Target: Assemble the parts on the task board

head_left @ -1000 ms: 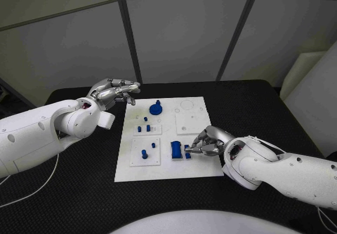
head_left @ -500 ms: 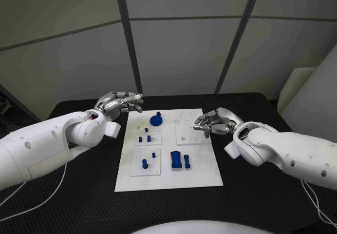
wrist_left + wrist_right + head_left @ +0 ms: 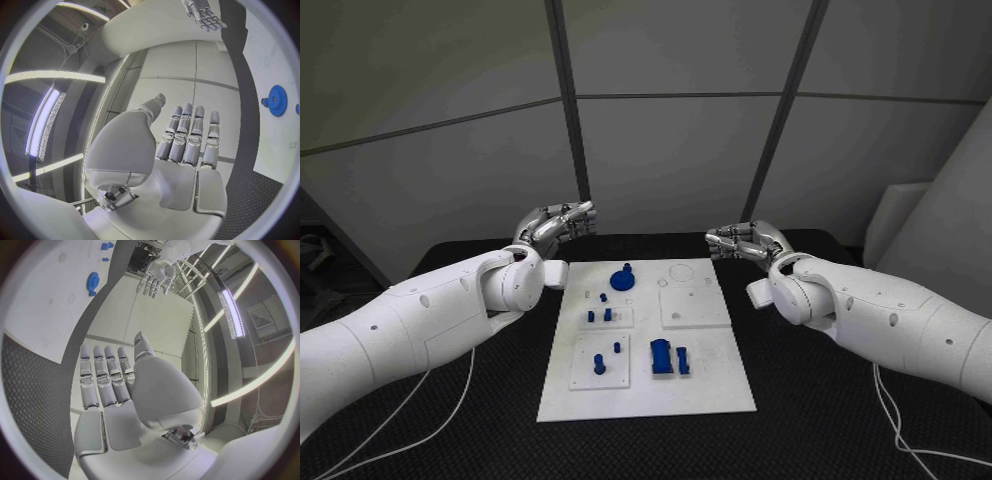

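Note:
The white task board point(image 3: 713, 385) lies flat in the middle of the black table. On it stand a blue gear point(image 3: 622, 278), several small blue pegs point(image 3: 600, 315) and a blue block point(image 3: 661, 357) beside a smaller blue piece point(image 3: 684, 360). My left hand point(image 3: 557, 224) hovers past the board's far left corner, fingers straight, holding nothing. My right hand point(image 3: 740, 240) hovers past the far right corner, also holding nothing. The left wrist view has my left hand point(image 3: 187, 137) flat with the gear point(image 3: 275, 100) beyond it. The right wrist view has my right hand point(image 3: 106, 377) flat, with the gear point(image 3: 93, 283) on the board point(image 3: 44, 305).
The black table point(image 3: 848, 400) stretches on either side of the board. Grey wall panels point(image 3: 675, 150) stand right behind the table's far edge. A pale raised square point(image 3: 692, 305) sits on the board's right half. White cables point(image 3: 899, 420) trail over the table near each arm.
My right hand has moved away from the blue block and drawn back to the far right corner. My left hand has moved a little. The head view has tilted up.

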